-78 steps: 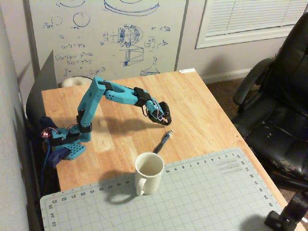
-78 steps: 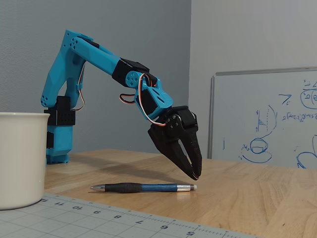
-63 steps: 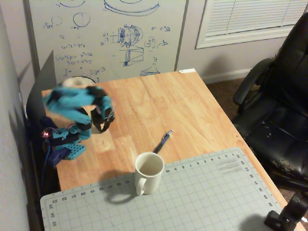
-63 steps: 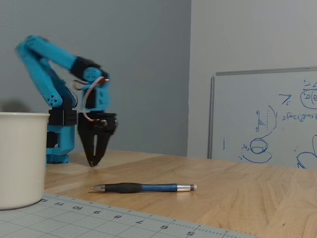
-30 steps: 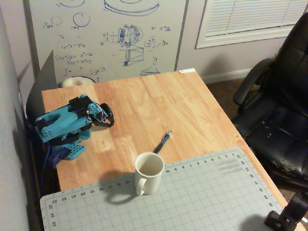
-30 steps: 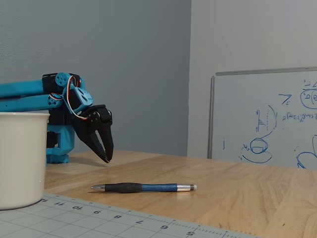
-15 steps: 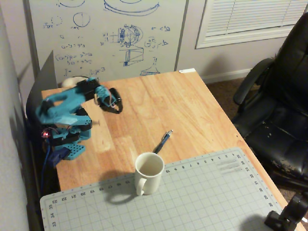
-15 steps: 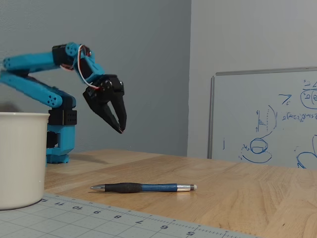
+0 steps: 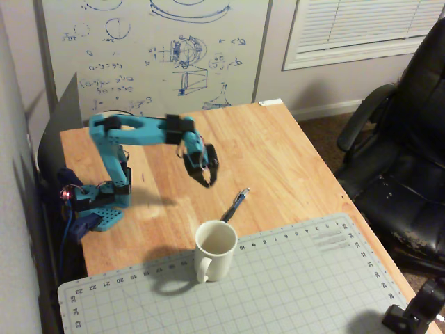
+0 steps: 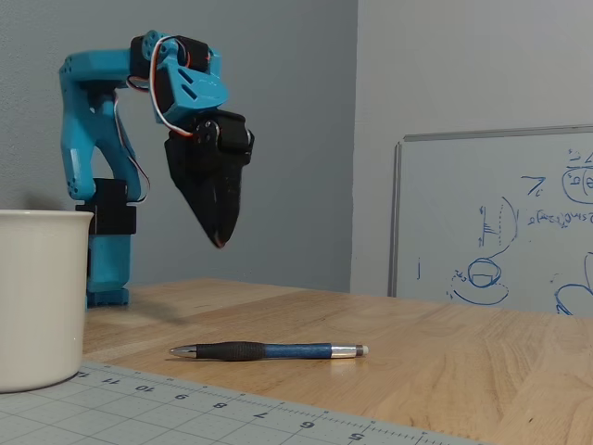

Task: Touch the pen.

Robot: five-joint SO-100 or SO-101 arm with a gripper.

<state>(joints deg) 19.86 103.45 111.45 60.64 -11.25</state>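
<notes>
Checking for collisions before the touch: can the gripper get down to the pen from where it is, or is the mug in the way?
Probably yes. The gripper hangs in the air above the bare table, tips down, and nothing sits between it and the pen. The mug stands at the pen's near end, off the path.

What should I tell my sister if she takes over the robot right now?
Gripper: looks shut, empty, pointing down, high above the table.
Pen: flat on the wood, between the arm and the white mug, next to the cutting mat.
Done: nothing that shows; the gripper is not touching the pen.
Left: lower the gripper toward the pen, probably a little forward too, until the tips touch it.
</notes>
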